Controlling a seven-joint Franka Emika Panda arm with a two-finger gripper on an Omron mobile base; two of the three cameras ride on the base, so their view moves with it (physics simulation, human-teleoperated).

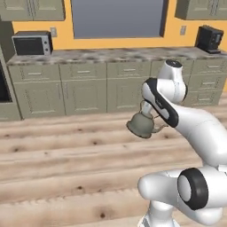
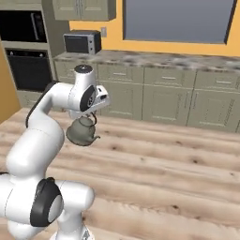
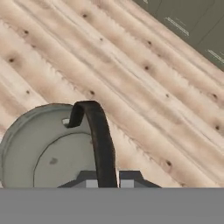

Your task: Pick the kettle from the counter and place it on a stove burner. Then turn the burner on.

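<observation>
At the counter's (image 1: 88,55) left end sits a microwave (image 1: 32,43), and a dark coffee machine (image 1: 209,39) stands at its right end. Between them, out over the wooden floor (image 1: 66,155) and well clear of the counter, the kettle (image 1: 142,124) hangs by its wire handle (image 3: 99,140) from the gripper (image 3: 108,180), whose fingers look clamped on that handle, though the tips are barely visible. The carry step is in hand. No stove burner is visible here, so next the base probably must drive towards it.
</observation>
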